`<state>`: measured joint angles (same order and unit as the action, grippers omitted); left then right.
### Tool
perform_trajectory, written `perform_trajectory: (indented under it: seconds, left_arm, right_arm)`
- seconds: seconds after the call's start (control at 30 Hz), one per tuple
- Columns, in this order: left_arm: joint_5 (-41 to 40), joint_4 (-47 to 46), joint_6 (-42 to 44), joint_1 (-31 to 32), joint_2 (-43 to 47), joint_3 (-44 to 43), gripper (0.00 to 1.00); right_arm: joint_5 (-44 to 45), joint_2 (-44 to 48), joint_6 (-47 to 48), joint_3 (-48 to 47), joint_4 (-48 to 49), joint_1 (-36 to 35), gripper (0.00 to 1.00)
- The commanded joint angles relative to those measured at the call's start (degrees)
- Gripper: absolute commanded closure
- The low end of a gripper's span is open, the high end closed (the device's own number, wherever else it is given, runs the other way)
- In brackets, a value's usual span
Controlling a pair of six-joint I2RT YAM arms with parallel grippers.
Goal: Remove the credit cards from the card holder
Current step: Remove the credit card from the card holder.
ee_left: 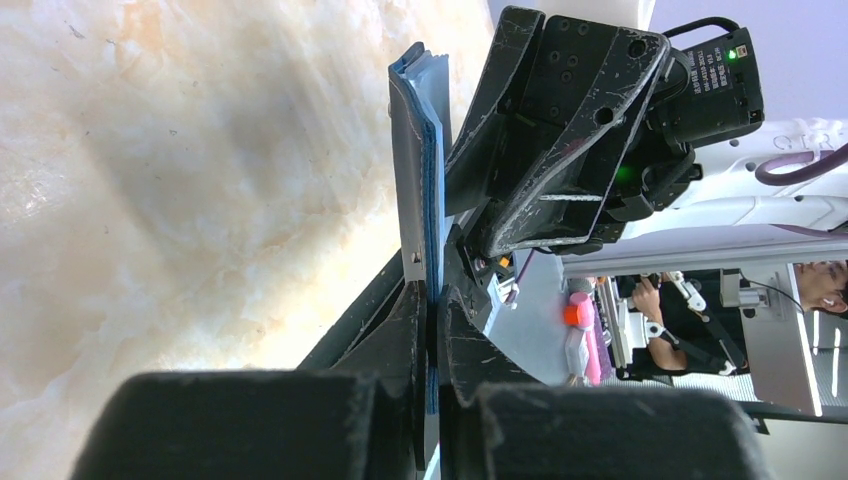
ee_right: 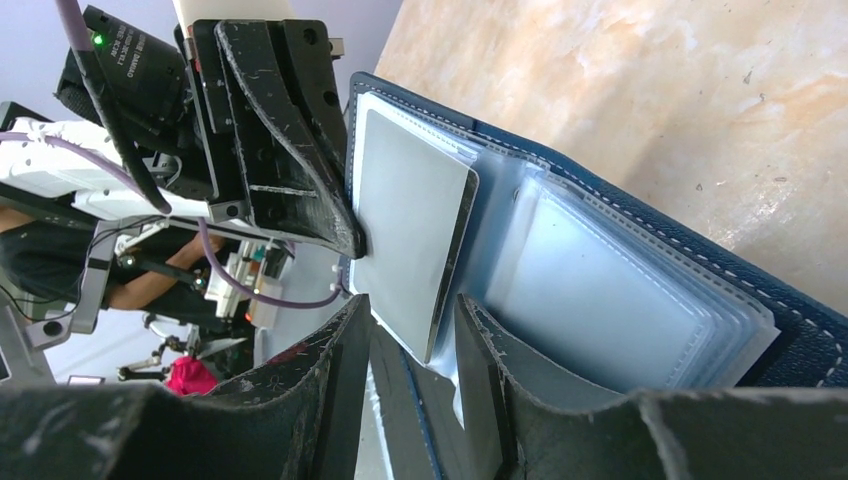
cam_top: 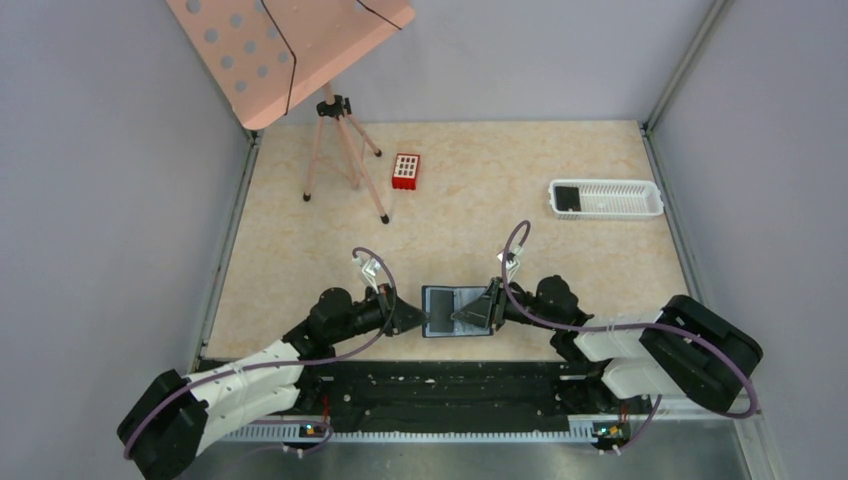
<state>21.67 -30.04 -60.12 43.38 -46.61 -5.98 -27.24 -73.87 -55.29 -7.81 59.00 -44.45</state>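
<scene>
From above, the open card holder (cam_top: 440, 298) lies between the grippers. The left gripper (cam_top: 422, 318) bites its edge, and the right gripper (cam_top: 470, 317) reaches over its pockets.

The left wrist view shows those jaws shut flat on the blue cover.

The right wrist view shows jaws part open, with 1 credit card (ee_right: 415, 220) corner between them, unclamped. The card is likely stiff, thin and slick, so pinching its faces there looks best.

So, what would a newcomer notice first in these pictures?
Both arms meet at the open blue card holder near the table's front edge. The left gripper is shut on its edge, and the right gripper straddles a grey card sticking out of a pocket. At the far right, a white tray holds one black card.
</scene>
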Motion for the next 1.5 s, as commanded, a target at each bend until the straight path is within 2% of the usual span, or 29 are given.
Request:
perform_trajectory:
  seconds: [0.0,0.2,0.43,0.6,0.73,0.9,1.07,1.33,1.47]
  left_arm:
    - [1.1,-6.0,-0.5,0.0,0.9,0.0,1.00]
    - [1.4,-6.8,-0.8,0.0,0.6,0.1,1.00]
    - [1.7,-7.8,-1.3,0.0,0.4,0.3,1.00]
    - [2.3,-9.7,-2.0,0.0,0.9,0.8,1.00]
    - [2.3,-10.4,-2.3,0.0,1.2,0.9,1.00]
    - [1.8,-10.2,-2.6,0.0,1.0,1.4,1.00]
    - [0.3,-8.5,-3.2,0.0,1.1,1.7,1.00]
    - [-1.3,-6.2,-3.8,-0.5,3.8,2.2,1.00]
    - [-0.6,-7.3,-3.8,-0.6,4.0,2.5,1.00]
  right_arm:
    - [-1.8,0.1,1.1,-0.5,3.3,0.5,0.63]
    - [-4.8,-3.1,-0.9,-0.4,10.7,0.5,0.68]
    - [-6.7,-7.1,-3.1,-0.4,17.6,0.5,0.68]
    - [-6.4,-7.6,-3.5,-0.1,18.2,0.5,0.60]
    - [-6.5,-7.6,-3.5,-0.1,18.5,0.5,0.60]
    - [-7.0,-7.2,-3.6,0.2,19.7,0.5,0.73]
    - [-7.5,-6.8,-3.9,0.8,21.2,0.6,1.00]
    - [-9.4,-3.2,-3.0,2.9,19.9,3.5,1.00]
    - [-10.4,-0.6,-0.9,2.5,15.0,4.0,1.00]
